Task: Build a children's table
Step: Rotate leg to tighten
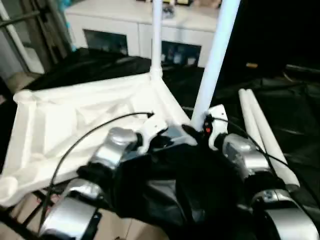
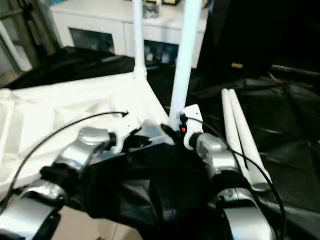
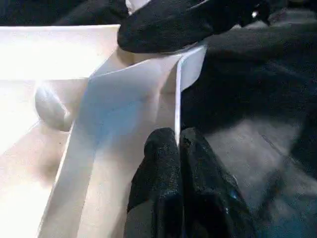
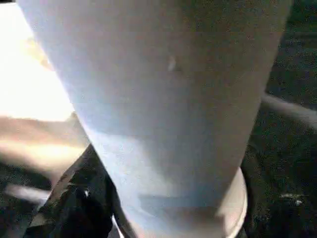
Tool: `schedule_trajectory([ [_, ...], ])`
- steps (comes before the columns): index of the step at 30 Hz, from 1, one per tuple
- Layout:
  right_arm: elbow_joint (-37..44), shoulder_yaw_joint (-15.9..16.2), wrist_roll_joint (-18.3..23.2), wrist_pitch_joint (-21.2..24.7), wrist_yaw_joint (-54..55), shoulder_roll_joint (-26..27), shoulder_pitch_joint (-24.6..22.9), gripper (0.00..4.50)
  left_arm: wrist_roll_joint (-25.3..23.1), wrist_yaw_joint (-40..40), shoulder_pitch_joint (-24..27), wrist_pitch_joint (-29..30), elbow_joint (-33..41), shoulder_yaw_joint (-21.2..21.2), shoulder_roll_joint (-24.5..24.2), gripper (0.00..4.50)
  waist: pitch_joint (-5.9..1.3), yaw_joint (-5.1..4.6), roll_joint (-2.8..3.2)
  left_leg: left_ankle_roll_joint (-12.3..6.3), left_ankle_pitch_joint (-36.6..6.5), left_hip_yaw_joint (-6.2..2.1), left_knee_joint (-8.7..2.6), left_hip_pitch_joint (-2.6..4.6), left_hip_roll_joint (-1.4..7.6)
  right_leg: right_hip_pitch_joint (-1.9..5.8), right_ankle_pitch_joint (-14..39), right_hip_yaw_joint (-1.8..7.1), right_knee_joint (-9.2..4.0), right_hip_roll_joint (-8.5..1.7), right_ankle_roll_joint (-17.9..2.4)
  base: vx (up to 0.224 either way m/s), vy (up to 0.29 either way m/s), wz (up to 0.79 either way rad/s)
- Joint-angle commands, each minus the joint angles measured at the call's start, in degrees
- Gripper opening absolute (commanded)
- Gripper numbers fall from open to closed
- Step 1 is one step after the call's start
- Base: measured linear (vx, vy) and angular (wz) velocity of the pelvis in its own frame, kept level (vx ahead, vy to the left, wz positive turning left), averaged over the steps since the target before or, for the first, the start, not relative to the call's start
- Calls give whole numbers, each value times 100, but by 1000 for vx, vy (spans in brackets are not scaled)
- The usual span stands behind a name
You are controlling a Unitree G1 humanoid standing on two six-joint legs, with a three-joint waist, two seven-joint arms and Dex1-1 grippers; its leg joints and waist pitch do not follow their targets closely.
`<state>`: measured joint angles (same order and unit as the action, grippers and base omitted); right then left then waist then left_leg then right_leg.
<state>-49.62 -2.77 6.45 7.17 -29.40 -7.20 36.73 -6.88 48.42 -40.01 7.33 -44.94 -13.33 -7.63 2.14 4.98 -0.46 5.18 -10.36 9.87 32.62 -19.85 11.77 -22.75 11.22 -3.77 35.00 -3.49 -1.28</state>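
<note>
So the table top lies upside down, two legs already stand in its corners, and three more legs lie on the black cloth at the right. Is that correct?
Not quite: only two spare legs lie on the black cloth, side by side, as the left eye view shows. The rest holds: the table top lies ribbed side up, with a far leg and a near leg standing in its corners.

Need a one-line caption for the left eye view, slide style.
Upturned table top with two legs standing in corner sockets; right gripper at the nearer leg; two spare legs lie alongside.
</note>
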Motion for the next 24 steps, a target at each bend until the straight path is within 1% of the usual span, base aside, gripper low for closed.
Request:
schedule_trajectory([
  [1,-448,306,-216,323,201,394,-146,276,81,-527,-143,-13,-28,123,373,0,-262,-2,-29,-122,-1241,-26,-369,-1,127,245,1859,283,-556,-465,-866,0,0,0],
  [2,-495,293,-235,298,281,450,-127,276,67,-571,-149,0,-28,119,418,0,-264,2,-34,-151,-1207,-22,-366,-2,131,247,1713,280,-542,-457,-896,0,0,0],
  [3,-594,299,-238,139,213,564,-89,276,47,-554,-140,-18,-8,86,500,0,-264,3,-34,-166,-1198,-19,-362,-8,128,250,1661,282,-540,-457,-913,0,0,0],
  [4,-610,291,-207,103,126,613,-78,332,47,-483,-120,-36,29,55,520,0,-272,2,-21,-185,-1204,-20,-359,-14,127,255,1595,278,-532,-463,-948,0,0,0],
  [5,-619,279,-186,104,99,629,-70,346,50,-459,-114,-43,40,41,522,0,-269,2,-25,-200,-1202,-19,-360,-19,124,259,1575,277,-532,-460,-950,0,0,0],
  [7,-617,272,-151,54,-2,632,-46,352,76,-279,-70,-94,109,-47,459,0,-264,-3,-6,-223,-1257,-20,-369,-13,130,254,1578,276,-538,-457,-958,0,0,0],
  [9,-587,355,-223,-76,-52,578,-52,381,99,-155,-38,-116,152,-85,395,0,-264,-6,-11,-204,-1313,-24,-376,-12,133,255,1666,274,-543,-456,-937,0,0,0],
  [11,-460,465,-239,-268,-373,486,-100,381,110,23,11,-119,208,-117,294,0,-261,-6,-10,-202,-1362,-27,-381,-13,135,253,1745,274,-551,-464,-920,0,0,0],
  [12,-396,505,-234,-344,-521,448,-125,381,113,100,32,-121,232,-132,251,0,-269,-3,-14,-216,-1328,-27,-376,-25,137,263,1679,278,-543,-471,-924,0,0,0],
  [13,-363,524,-229,-391,-622,426,-142,381,115,143,44,-128,246,-139,230,0,-277,0,-17,-243,-1259,-22,-368,-29,135,270,1548,281,-531,-468,-946,0,0,0],
  [15,-184,633,-204,-657,-1215,295,-235,381,138,419,112,-170,328,-179,101,0,-282,6,-21,-308,-1167,-16,-358,-36,138,284,1331,279,-513,-463,-999,0,0,0],
  [16,-105,665,-174,-746,-1488,235,-274,381,150,555,141,-183,367,-200,36,0,-289,4,-26,-360,-1073,-13,-350,-54,136,299,1167,284,-493,-466,-1037,0,0,0],
  [17,-105,665,-174,-746,-1488,235,-274,381,150,555,141,-183,367,-200,36,0,-290,2,-23,-379,-1052,-14,-353,-48,138,297,1127,279,-490,-462,-1058,0,0,0],
  [18,141,721,-37,-723,-2143,76,-365,381,202,911,212,-282,469,-253,-125,0,-292,2,-20,-413,-981,-9,-346,-54,133,303,1034,275,-483,-456,-1096,0,0,0],
  [19,144,722,-35,-722,-2150,74,-366,381,203,915,213,-283,470,-253,-127,0,-291,21,-30,-466,-979,-7,-340,-55,141,316,1000,269,-475,-451,-1117,0,0,0],
  [20,308,742,69,-632,-2609,-35,-414,381,244,1179,263,-385,541,-282,-244,0,-285,27,-23,-488,-968,-5,-345,-54,152,313,970,263,-473,-445,-1136,0,0,0],
  [22,458,816,145,-509,-3035,-171,-458,381,310,1463,302,-445,608,-292,-369,0,-293,44,-26,-511,-922,6,-333,-53,165,306,901,255,-454,-437,-1185,0,0,0],
  [23,459,817,145,-508,-3038,-172,-458,381,310,1466,303,-445,608,-292,-370,0,-288,49,-20,-507,-930,2,-342,-47,175,306,897,252,-450,-438,-1198,0,0,0],
  [24,565,907,191,-420,-3396,-284,-503,381,333,1643,315,-492,627,-300,-472,0,-287,52,-20,-497,-932,7,-340,-47,181,295,882,255,-446,-446,-1221,0,0,0],
])
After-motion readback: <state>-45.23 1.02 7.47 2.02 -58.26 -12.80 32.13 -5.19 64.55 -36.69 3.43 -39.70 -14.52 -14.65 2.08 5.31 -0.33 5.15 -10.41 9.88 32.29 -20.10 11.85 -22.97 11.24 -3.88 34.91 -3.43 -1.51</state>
